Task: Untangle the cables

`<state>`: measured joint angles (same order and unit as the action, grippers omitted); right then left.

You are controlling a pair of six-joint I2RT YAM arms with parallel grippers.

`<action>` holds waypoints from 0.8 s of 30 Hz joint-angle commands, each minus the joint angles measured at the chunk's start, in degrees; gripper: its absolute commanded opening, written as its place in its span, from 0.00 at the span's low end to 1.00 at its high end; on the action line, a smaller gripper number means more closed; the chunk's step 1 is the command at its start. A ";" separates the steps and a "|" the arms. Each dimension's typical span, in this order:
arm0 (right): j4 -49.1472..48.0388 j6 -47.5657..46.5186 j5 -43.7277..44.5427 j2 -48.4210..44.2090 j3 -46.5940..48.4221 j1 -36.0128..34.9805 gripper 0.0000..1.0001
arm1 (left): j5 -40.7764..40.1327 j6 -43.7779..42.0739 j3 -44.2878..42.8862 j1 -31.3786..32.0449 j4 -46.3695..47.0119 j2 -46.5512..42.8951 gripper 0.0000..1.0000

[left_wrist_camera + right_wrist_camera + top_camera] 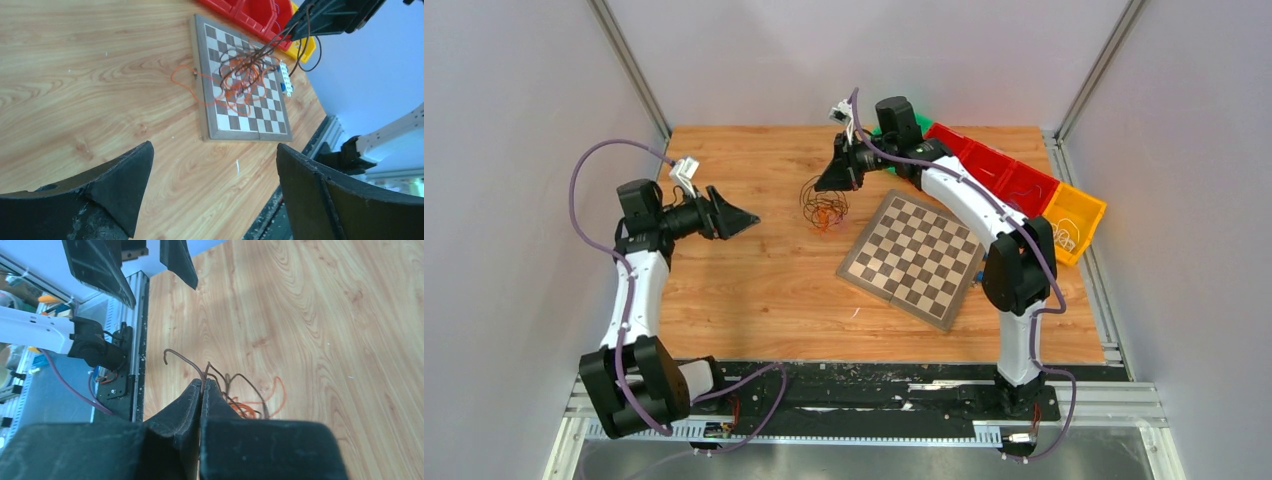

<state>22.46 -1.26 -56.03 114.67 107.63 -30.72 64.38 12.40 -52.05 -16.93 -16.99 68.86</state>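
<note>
While the right hand (202,386) pinches the cables (824,206) dangling from it, the left hand (746,217) stands spread, apart.

The counter (754,290) is a light wood-grain top. A folding chessboard (914,258) lies flat on it, right of the middle and turned askew. Just left of the board's far corner the cables (824,205), thin orange and dark loops, reach down to the wood. Across the far right corner runs a slanted row of red bins (999,170) ending in a yellow bin (1074,220), which juts past the edge.
</note>
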 commanded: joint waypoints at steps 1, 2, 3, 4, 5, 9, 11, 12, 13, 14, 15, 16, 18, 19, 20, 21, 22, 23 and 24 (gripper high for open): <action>-5.51 5.32 -5.36 -2.97 1.62 -0.65 0.00 | -2.84 1.84 3.53 4.29 13.47 -4.49 1.00; -5.96 5.91 -5.78 -3.04 1.80 -0.87 0.00 | -3.46 1.40 3.97 5.38 14.22 -4.19 1.00; -6.41 6.64 -6.16 -3.13 1.91 -1.08 0.00 | -4.44 0.74 4.06 7.71 14.47 -3.92 1.00; -6.91 7.40 -6.61 -3.19 2.02 -1.36 0.00 | -4.88 0.49 4.28 8.89 15.09 -3.16 1.00; -7.43 8.08 -6.83 -3.32 2.14 -1.71 0.00 | -5.71 0.40 4.44 11.23 15.60 -2.75 1.00; -10.01 11.18 -6.28 -3.90 2.90 -3.03 0.00 | -6.18 1.55 6.94 17.19 21.99 -0.92 1.00; -11.10 12.71 -5.59 -3.95 3.54 -3.60 0.00 | -6.76 1.01 7.84 19.94 23.53 -0.26 1.00; -11.60 13.38 -5.32 -4.00 3.81 -3.75 0.00 | -7.14 0.67 8.02 20.67 23.57 0.17 0.99; -12.09 14.00 -5.24 -3.96 4.11 -3.86 0.00 | -8.06 -0.24 8.22 21.82 23.36 0.37 0.96; -12.47 14.59 -5.23 -3.98 4.34 -3.90 0.00 | -8.58 -0.65 8.25 22.19 22.50 0.92 0.93; -12.74 15.10 -5.23 -4.13 4.49 -3.91 0.00 | -10.37 -1.03 8.27 22.46 22.16 1.56 0.84; -12.87 15.56 -5.19 -4.32 4.47 -3.84 0.00 | -11.54 -1.31 8.23 22.46 21.16 1.81 0.79; -12.95 15.92 -5.18 -5.08 3.86 -3.74 0.00 | -14.64 -2.32 8.29 21.82 19.95 2.38 0.59; -13.03 16.08 -5.15 -5.58 3.44 -3.70 0.00 | -15.16 -1.42 8.94 20.77 21.10 2.43 0.52; -13.05 16.23 -5.14 -6.00 3.17 -3.59 0.00 | -14.81 -0.58 9.58 20.08 22.30 2.34 0.39; -13.12 16.32 -5.02 -6.49 2.92 -3.50 0.00 | -14.11 1.41 10.87 18.68 24.65 1.96 0.30; -13.14 16.40 -4.75 -6.94 2.74 -3.27 0.00 | -13.84 2.67 11.42 17.98 25.35 1.75 0.13; -13.10 16.31 -4.23 -7.40 2.72 -2.85 0.00 | -13.45 2.91 12.12 16.71 25.39 1.31 0.06; -13.11 16.06 -3.17 -7.83 2.86 -2.21 0.00 | -12.75 2.17 12.27 15.31 24.66 1.12 0.01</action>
<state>12.56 13.28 -60.10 112.12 109.23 -34.22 51.92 13.63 -41.47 2.22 4.08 71.29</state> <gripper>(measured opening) 0.008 0.117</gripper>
